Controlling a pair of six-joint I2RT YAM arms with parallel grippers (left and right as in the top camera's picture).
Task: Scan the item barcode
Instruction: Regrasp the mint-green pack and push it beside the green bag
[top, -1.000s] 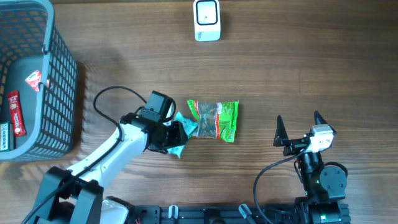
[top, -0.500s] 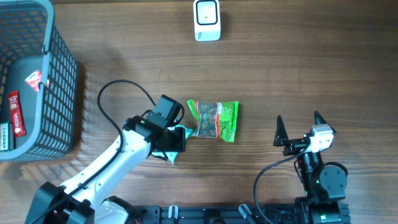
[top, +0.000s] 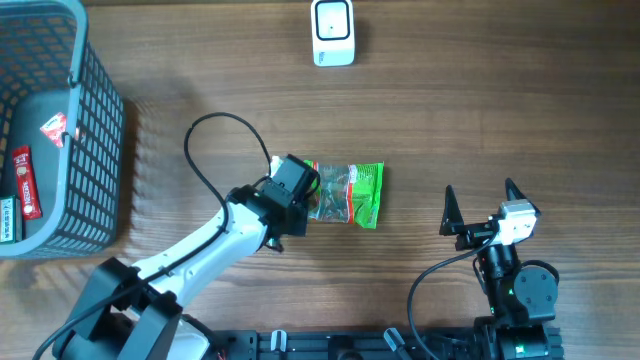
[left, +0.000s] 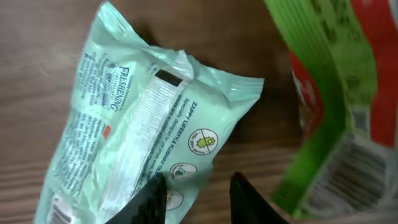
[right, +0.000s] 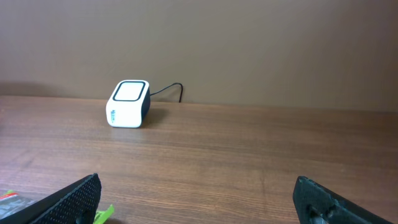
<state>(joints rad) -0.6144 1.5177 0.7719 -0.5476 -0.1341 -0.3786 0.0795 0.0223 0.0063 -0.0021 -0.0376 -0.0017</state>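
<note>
Although grip cannot be told, the narrow-set left claw (left: 198, 190) sits at one long side of the mint-green plastic wipes packet (left: 143, 118).

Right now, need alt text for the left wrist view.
A pale mint-green packet lies diagonally on the wooden table, printed side up, with the two dark fingertips of the left hand narrowly apart, one over its lower part and the other over the table beside it. At the right edge is a green and red packet, its barcode showing near the bottom corner.
</note>
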